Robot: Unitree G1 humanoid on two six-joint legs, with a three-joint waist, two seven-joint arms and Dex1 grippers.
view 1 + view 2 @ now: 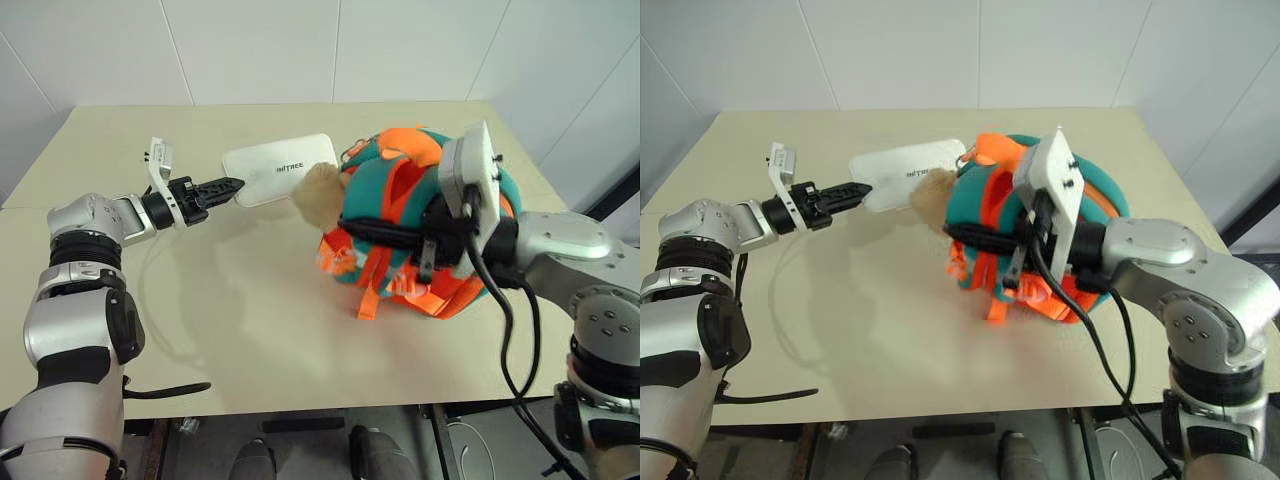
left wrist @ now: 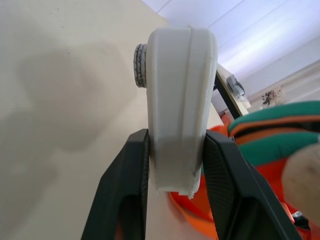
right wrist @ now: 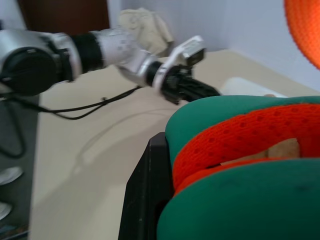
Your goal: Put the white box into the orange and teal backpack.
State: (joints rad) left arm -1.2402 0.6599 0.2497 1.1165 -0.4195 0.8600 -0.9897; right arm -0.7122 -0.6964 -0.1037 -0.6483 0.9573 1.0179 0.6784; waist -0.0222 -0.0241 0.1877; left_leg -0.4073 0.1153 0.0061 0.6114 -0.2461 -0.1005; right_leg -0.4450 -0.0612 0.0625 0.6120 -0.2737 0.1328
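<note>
As you read the scene from the robot's left to its right, your left gripper [image 1: 232,185] comes first: its two black fingers [image 2: 122,200] are clamped on one short end of the white box [image 1: 280,168], with the box's edge pinched between the pads in the left wrist view. You can see the box held out level above the beige table [image 1: 250,340], its lettered face turned up and its far end reaching to the small beige plush toy [image 1: 318,195] that hangs on the orange and teal backpack [image 1: 400,185]. Note that the box lies outside the backpack, just beside its left flank.

Next comes the backpack itself, which sits on the table right of centre, with its teal padded straps [image 3: 240,120] and orange mesh facing your right arm. An orange webbing strap [image 1: 368,300] trails from its lower edge onto the tabletop.

Your right gripper [image 1: 385,232] is last: it points across toward the left arm and is clenched on a thin part of the backpack, one black finger [image 3: 145,200] lying against the padding in the right wrist view.
</note>
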